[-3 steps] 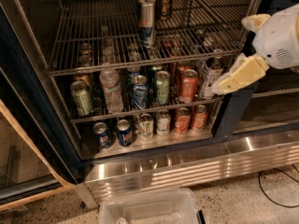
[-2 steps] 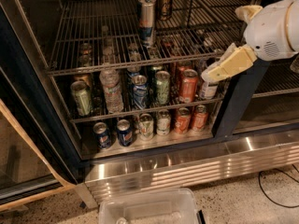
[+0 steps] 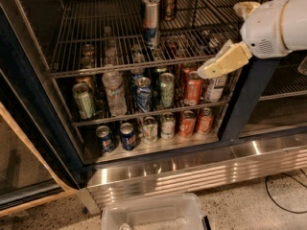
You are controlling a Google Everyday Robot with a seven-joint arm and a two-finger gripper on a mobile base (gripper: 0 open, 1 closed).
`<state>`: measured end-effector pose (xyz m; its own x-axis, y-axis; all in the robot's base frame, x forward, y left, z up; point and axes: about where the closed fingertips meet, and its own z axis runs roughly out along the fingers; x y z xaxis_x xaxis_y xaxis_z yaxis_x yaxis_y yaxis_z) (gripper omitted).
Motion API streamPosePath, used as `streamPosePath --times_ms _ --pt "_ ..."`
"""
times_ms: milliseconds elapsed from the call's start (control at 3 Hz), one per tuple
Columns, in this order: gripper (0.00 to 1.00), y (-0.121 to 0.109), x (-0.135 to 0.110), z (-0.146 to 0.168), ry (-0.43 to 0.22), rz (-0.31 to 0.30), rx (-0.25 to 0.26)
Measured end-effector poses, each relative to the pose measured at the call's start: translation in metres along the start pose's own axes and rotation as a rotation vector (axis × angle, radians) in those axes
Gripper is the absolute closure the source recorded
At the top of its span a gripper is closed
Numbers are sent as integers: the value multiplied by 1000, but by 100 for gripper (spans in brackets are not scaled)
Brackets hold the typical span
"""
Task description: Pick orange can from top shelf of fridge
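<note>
The fridge (image 3: 192,169) stands open, with a ribbed steel base panel. The top shelf (image 3: 96,37) is a wire rack across its width. The orange can (image 3: 169,1), dark copper, stands upright at the back of that shelf, cut off by the picture's top edge. A taller silver-and-blue can (image 3: 150,20) stands just left of it and in front. My gripper (image 3: 207,72), cream-coloured on a white arm (image 3: 276,25), hangs at the front right edge of the top shelf, pointing left and down. It is well to the right of the orange can and nearer the front.
Lower racks hold several cans, a water bottle (image 3: 115,92) and brighter orange-red cans (image 3: 193,87). A dark upright post (image 3: 244,99) stands right of the gripper. A clear plastic bin (image 3: 153,214) sits on the floor in front. A cable (image 3: 283,190) lies at the lower right.
My gripper and arm have moved left and inward, to the front edge of the top shelf. The cans have not moved.
</note>
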<state>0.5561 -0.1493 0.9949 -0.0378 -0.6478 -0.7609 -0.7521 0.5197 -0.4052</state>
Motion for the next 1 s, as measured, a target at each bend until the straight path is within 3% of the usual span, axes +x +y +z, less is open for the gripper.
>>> streamPosePath --times_ms 667,1000 --pt "0 -24 -21 49 -202 37 114" --pt "0 -32 -36 71 -354 97 173"
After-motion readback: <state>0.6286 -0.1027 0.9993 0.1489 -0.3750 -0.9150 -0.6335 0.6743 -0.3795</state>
